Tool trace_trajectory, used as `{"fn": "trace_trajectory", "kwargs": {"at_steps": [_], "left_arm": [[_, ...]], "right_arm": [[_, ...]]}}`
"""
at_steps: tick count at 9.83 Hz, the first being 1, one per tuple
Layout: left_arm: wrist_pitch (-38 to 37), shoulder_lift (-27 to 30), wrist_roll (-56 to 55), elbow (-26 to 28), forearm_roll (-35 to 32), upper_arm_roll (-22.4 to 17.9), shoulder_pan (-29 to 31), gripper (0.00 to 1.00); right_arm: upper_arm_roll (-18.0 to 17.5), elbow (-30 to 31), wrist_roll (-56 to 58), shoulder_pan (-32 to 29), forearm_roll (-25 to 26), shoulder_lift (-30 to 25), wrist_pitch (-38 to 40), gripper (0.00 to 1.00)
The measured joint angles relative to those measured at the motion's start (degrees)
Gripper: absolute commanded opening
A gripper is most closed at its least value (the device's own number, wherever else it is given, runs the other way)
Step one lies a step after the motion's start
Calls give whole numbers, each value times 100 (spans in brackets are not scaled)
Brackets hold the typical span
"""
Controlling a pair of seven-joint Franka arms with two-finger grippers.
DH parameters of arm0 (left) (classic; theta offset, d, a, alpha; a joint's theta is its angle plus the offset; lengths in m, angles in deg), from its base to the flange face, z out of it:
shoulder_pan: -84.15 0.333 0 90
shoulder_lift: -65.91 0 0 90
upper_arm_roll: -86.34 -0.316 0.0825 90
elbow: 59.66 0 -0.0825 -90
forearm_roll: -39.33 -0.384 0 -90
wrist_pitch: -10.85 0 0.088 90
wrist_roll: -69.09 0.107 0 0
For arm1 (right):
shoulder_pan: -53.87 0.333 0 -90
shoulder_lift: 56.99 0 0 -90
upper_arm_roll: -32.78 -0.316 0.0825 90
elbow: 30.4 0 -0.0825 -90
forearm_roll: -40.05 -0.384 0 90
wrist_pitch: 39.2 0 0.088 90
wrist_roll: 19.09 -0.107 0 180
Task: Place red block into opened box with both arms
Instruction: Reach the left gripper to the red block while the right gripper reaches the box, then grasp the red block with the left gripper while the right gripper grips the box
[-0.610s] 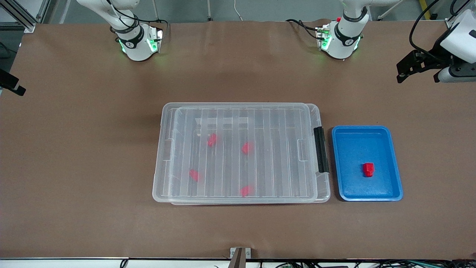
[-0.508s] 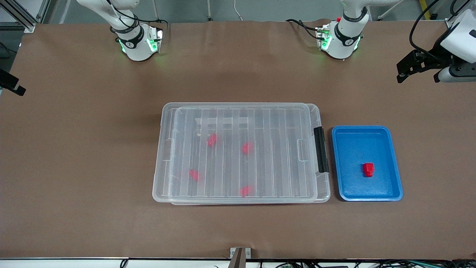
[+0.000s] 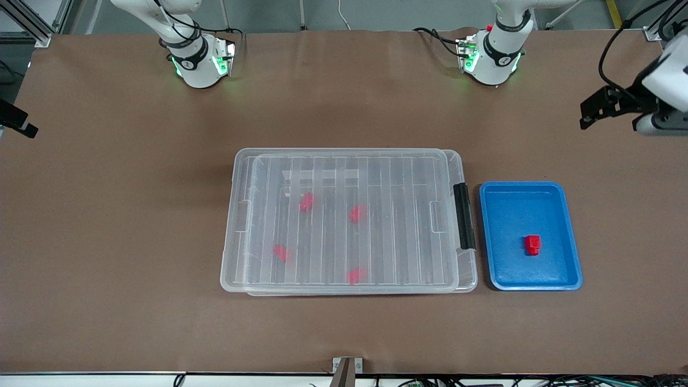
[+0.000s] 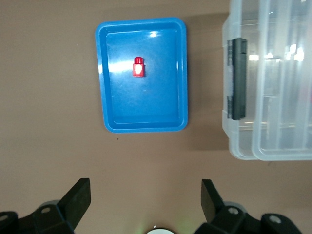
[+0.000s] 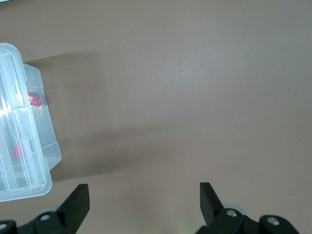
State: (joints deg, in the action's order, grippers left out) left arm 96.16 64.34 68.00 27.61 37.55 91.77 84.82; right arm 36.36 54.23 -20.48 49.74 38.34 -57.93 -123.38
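Note:
A red block (image 3: pixel 532 244) (image 4: pixel 138 67) lies alone in the blue tray (image 3: pixel 505 269) (image 4: pixel 112 97), beside the box's latch end. The clear box (image 3: pixel 239 269) (image 4: pixel 243 141) (image 5: pixel 24 165) sits mid-table with its ribbed lid lying on it. Several more red blocks (image 3: pixel 306 202) (image 5: pixel 34 100) show through the lid. My left gripper (image 3: pixel 588 110) (image 4: pixel 145 192) hangs open and empty over bare table at the left arm's end, clear of the tray. My right gripper (image 3: pixel 21 126) (image 5: pixel 145 195) is open and empty over bare table at the right arm's end, apart from the box.
A black latch bar (image 3: pixel 463 215) (image 4: pixel 238 78) runs along the box's short end facing the tray. Both arm bases (image 3: pixel 199 64) (image 3: pixel 492 59) stand at the table's back edge. Brown tabletop (image 3: pixel 344 107) surrounds box and tray.
The left gripper has moved a little lower. The box, tray, blocks and right gripper have not moved.

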Motion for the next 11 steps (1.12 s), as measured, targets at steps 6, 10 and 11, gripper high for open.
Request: {"fn": "trace_trajectory", "kwargs": {"at_steps": [6,10,11], "left_arm": [[2444,-1662,6,970,-11,-6,288,100],[3669,-2682,4,1110,-142,-10,446,97],[3910,-2910,9,1104,-280,-10,536,93]], "right_arm": [[-107,230,-1328,1966,-16,1547,-1906,100],[-79,208,-1319,2073,-246,2581,-2853,100],[-85,206,-1174,2123,-260,2693,-2905,100]]}}
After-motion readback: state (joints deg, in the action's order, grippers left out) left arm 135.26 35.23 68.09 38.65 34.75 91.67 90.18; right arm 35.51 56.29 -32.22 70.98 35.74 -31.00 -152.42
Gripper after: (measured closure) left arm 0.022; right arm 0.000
